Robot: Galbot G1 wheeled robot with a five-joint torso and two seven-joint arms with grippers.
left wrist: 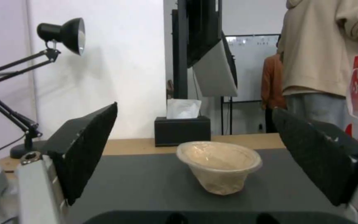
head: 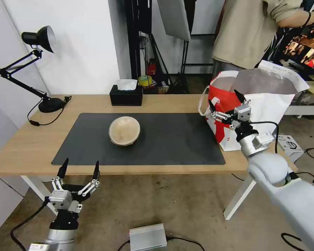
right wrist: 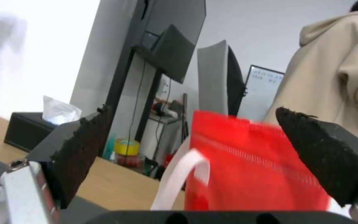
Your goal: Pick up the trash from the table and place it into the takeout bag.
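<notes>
Both sets of jaws were spread wide and held nothing. On the left, the gripper (head: 79, 169) hovered just short of the near edge of the table (head: 24, 146), at about seven o'clock from the container (head: 124, 130). That round tan container sat on the dark grey mat (head: 171, 139), near its middle, lined up between the left fingers (left wrist: 84, 149). At the container's twelve o'clock stood a black tissue box (head: 126, 96). At its three o'clock, off the mat's end, stood the red and white takeout bag (head: 268, 104). On the right, the gripper (head: 225, 98) hung against the bag's red side, close beside the white handle (right wrist: 183, 177).
</notes>
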